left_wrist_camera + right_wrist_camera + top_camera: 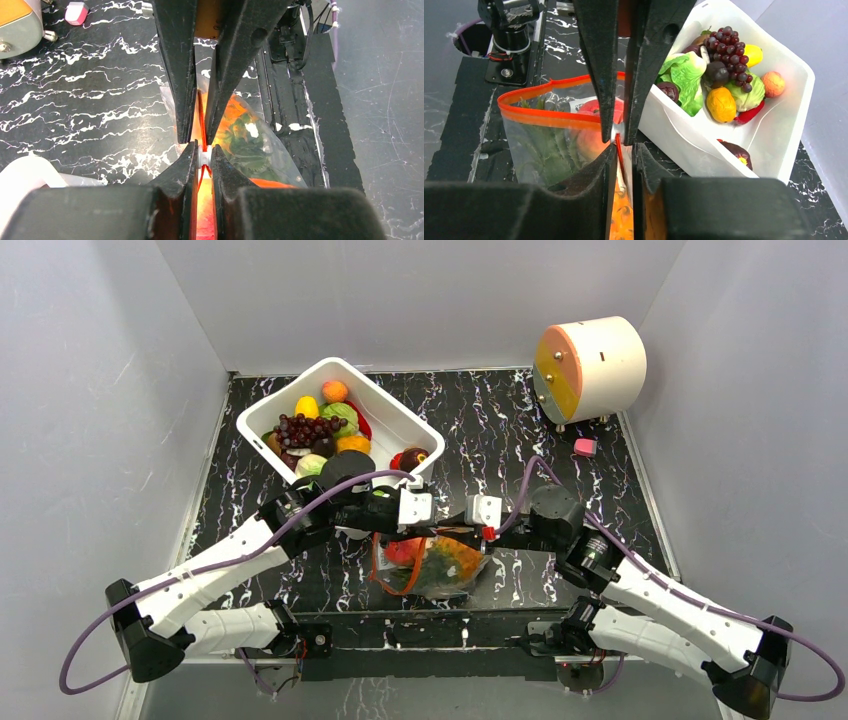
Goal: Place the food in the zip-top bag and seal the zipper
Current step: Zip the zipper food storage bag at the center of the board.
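While the left pincer [202,152] and right pincer [624,146] both pinch the zipper [544,117], tip to tip, the bag [534,150] of food [440,558] sits just under them. Beside the left pincer the mouth gapes. A sliding pull could lose the strip and leave it unsealed.
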You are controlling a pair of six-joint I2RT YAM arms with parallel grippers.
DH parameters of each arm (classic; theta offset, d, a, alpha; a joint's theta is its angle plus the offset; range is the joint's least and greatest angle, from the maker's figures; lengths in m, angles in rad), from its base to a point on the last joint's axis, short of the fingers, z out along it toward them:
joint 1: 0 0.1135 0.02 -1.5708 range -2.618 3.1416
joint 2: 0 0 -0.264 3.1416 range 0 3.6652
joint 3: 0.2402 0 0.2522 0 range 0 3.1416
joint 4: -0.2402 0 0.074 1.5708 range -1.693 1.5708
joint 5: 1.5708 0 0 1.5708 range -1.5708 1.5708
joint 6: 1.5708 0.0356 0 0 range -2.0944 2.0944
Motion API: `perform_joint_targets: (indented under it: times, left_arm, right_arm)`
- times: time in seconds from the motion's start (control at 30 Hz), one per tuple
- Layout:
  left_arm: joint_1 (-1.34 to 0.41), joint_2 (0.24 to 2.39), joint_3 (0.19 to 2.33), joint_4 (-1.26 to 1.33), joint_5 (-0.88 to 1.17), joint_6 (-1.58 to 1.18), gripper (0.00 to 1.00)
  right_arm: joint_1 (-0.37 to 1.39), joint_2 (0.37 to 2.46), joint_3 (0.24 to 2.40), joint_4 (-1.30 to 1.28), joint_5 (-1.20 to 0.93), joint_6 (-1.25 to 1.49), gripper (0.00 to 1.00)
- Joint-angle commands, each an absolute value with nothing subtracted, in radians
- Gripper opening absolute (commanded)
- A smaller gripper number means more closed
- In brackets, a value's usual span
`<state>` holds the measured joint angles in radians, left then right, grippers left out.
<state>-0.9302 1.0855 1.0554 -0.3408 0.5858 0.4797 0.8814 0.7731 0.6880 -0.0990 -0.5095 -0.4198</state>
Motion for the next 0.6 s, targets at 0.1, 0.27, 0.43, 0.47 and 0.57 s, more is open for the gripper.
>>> perform_joint_targets:
  times: [0.1,0.27,0.43,0.47,0.57]
  left_arm:
    - [-0.929,1.086,1.066,-0.328,0.612,0.499,0.0]
    - [-0.928,1.074,1.076,-0.344,0.577,0.476,0.0]
    - [-0.929,1.066,1.169,-0.343,0.614,0.444,0.0]
    - [-0.929,1.064,1.181,-0.342,0.603,0.443,0.0]
    - [-0.928,1.08,1.222,-0.399,0.565,0.472,0.0]
  right_arm:
    - [0.88,0.746,0.692,0.008,-0.518,-0.431,0.0]
    - [0.88,0.686,0.661,0.078,-0.455,-0.397,0.0]
    - [0.88,0.619,0.651,0.122,-0.348,-0.365,0.0]
    - [0.88,0.611,0.654,0.127,-0.332,-0.353,0.0]
    - [0.879,0.618,0.69,0.081,-0.306,-0.351,0.0]
